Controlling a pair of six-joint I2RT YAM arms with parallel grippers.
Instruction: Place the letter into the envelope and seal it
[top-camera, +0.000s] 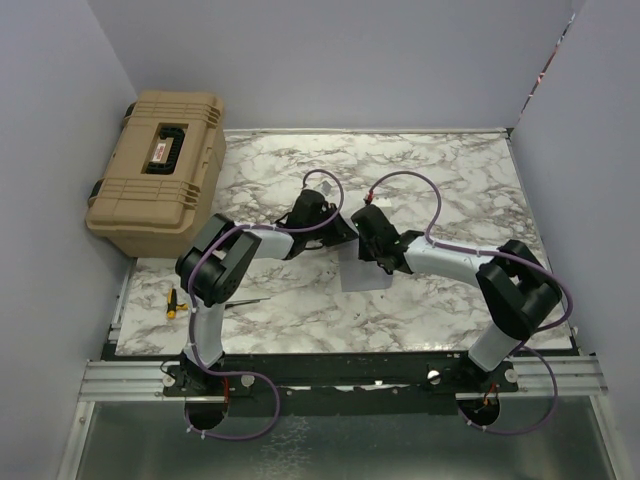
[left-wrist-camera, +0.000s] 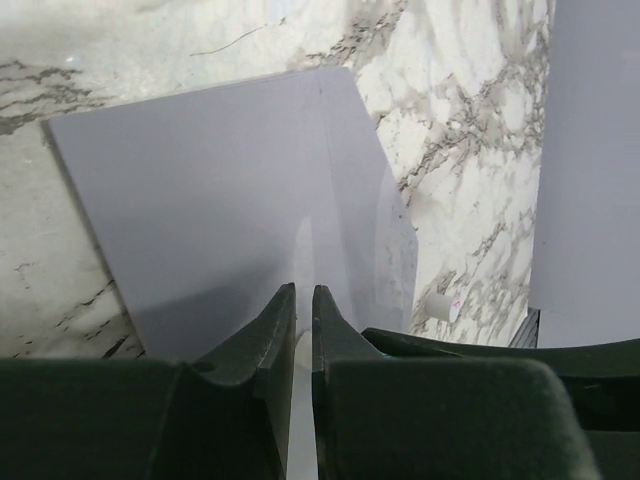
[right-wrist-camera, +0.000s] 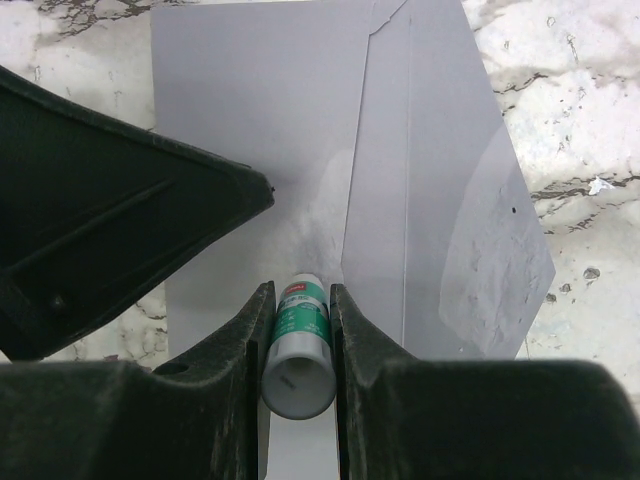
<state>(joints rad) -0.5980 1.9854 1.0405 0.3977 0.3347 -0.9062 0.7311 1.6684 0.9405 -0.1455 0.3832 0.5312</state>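
The grey-lilac envelope (top-camera: 366, 274) lies flat on the marble table between my two grippers. It fills the left wrist view (left-wrist-camera: 220, 190) and the right wrist view (right-wrist-camera: 250, 120), with its flap (right-wrist-camera: 450, 210) spread open to the right. No peach-tan letter shows in any view. My right gripper (right-wrist-camera: 300, 290) is shut on a green-and-white glue stick (right-wrist-camera: 298, 345), whose tip rests on the envelope beside the flap crease. My left gripper (left-wrist-camera: 304, 290) is shut, its tips over the middle of the envelope with only a thin slit between them.
A tan hard case (top-camera: 155, 170) stands at the back left. A small yellow-and-black tool (top-camera: 176, 300) lies near the left front edge. A small white cap (left-wrist-camera: 441, 308) lies on the marble beside the envelope. Grey walls close in the table.
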